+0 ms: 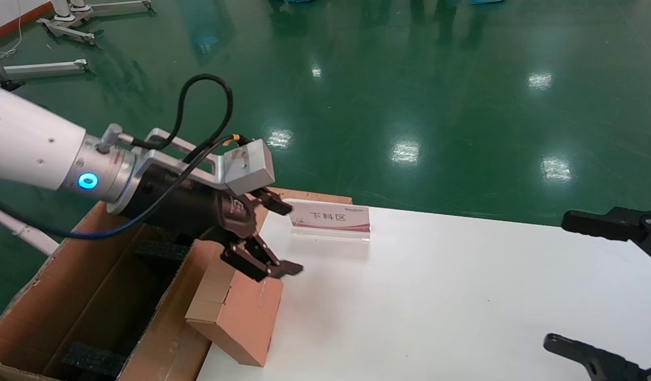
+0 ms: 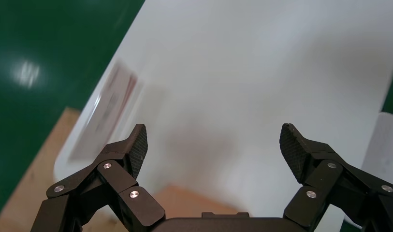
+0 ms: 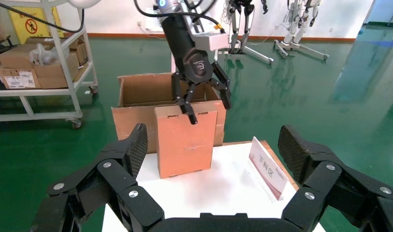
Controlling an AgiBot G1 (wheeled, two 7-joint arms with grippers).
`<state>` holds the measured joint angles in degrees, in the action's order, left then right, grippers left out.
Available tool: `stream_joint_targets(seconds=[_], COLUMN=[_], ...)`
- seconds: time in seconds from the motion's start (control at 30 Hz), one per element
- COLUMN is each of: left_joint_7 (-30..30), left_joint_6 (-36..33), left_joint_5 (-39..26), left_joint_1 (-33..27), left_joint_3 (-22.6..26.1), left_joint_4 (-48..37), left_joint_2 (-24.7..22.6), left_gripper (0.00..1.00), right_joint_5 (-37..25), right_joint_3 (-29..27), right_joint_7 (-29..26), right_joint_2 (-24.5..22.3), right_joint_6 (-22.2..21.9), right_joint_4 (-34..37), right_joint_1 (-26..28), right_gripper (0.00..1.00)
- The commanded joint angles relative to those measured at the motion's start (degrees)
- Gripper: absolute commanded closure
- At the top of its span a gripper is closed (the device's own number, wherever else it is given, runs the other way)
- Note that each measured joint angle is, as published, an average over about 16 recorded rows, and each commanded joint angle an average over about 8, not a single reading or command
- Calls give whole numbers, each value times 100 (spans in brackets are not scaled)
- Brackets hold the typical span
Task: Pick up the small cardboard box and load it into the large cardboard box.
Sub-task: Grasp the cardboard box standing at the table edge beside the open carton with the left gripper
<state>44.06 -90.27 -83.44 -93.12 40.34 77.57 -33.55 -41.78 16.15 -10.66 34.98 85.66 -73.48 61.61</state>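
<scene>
My left gripper (image 1: 280,238) hangs spread and empty just above the small box (image 1: 240,312), which stands at the table's (image 1: 436,296) left edge against the large box (image 1: 87,296). I'd judge grasping comes next: descend, straddle it, close. My right gripper (image 3: 211,145), parked, gapes too.

Left arm extended forward and angled down, left gripper (image 1: 283,238) with jaws spread wide, nothing between pads. Right gripper (image 1: 595,286) at the right edge, jaws equally wide apart.

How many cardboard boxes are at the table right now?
2: the small box stands at the table's left edge under the open left gripper; the large box sits beside it, off the table.
</scene>
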Motion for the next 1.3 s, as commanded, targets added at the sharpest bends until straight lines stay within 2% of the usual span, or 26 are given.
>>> stream_joint_targets(seconds=[0.03,0.23,0.67,1.3], left_joint_7=[323,1031,2092,3567], left_joint_6=[-30,-41,-45,7], left_joint_5=[-285,-571,-59,146], left_joint_1=[-287,-975,-2108,-3461], left_joint_3=[307,1176,2763,5182], left_joint_4=[2,11,7,4], left_joint_2=[-35,-70,-11,-528], left_gripper=[0,0,0,0], right_joint_5=[1,2,6,11], right_joint_3=[1,3,9,16], right_joint_7=[0,2,4,8], right_joint_2=[0,-1,-4,-7], right_joint_6=[0,-1,-4,-7], right_joint_4=[0,0,0,0], right_joint_1=[0,1,2,4], right_gripper=[0,0,0,0])
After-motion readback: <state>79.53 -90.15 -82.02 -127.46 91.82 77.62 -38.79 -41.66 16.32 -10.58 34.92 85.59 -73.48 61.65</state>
